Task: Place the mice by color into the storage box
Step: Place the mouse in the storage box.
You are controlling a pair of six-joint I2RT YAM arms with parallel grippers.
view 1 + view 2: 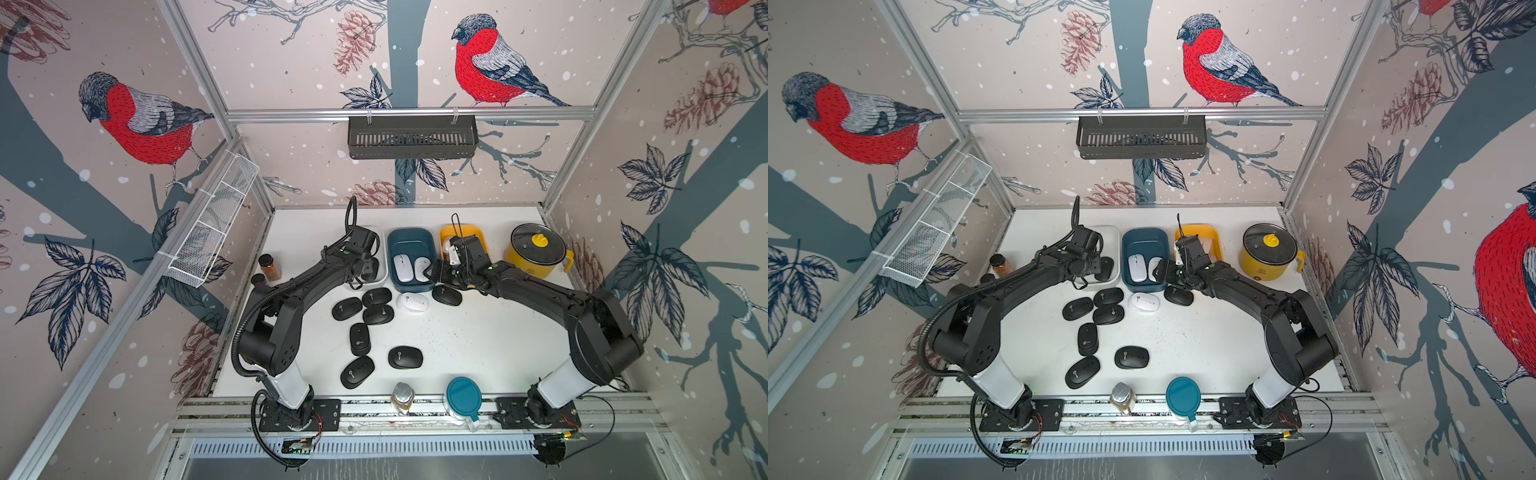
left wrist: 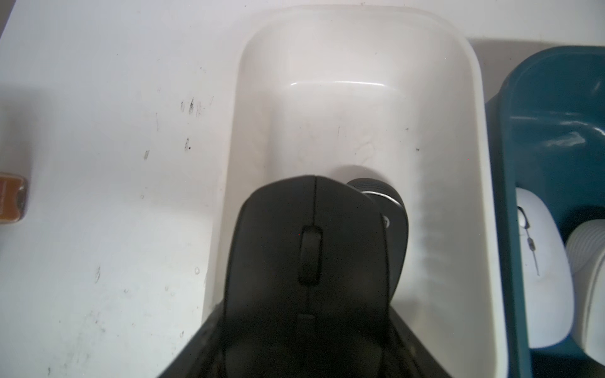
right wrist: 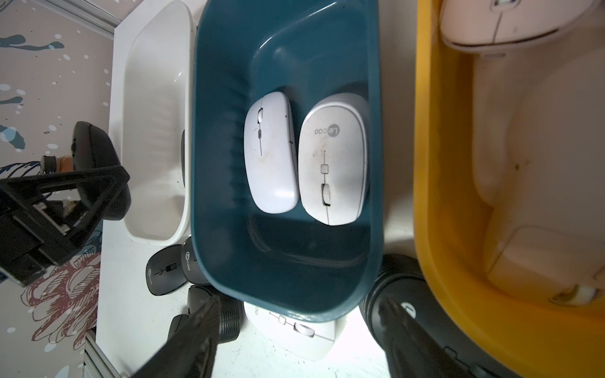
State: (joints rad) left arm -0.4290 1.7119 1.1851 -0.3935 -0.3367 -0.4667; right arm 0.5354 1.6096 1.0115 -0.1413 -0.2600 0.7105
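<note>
Front edge of counter: spice jar and teal-lidded tub, not task items.

Mid counter: 7 loose black mice, unsorted, three bunched close together. 1 loose white mouse just short of the bins.

Bin row, near rims: my right gripper hangs over the blue bin's near end, jaws apart, nothing between them.
- Blue bin: 2 white mice, side by side, touching.
- Yellow bin: pink mouse at far end; rest of contents too blurred to count.
- White bin: 1 black mouse lying inside, near end.

Above white bin: my left gripper clamped on the held black mouse, wheel side up, poised over the bin's near end and partly over the mouse inside.

Far right: yellow pot, not a task item.

Step in hand (est.): drop-off, black into white bin. To do well:
- carry fwd to the bare floor beyond the mouse already in;
- keep clear of the rim nearest the blue bin;
- go low before release, so it doesn't bounce or land on the other one;
- keep it level, open jaws slowly.
</note>
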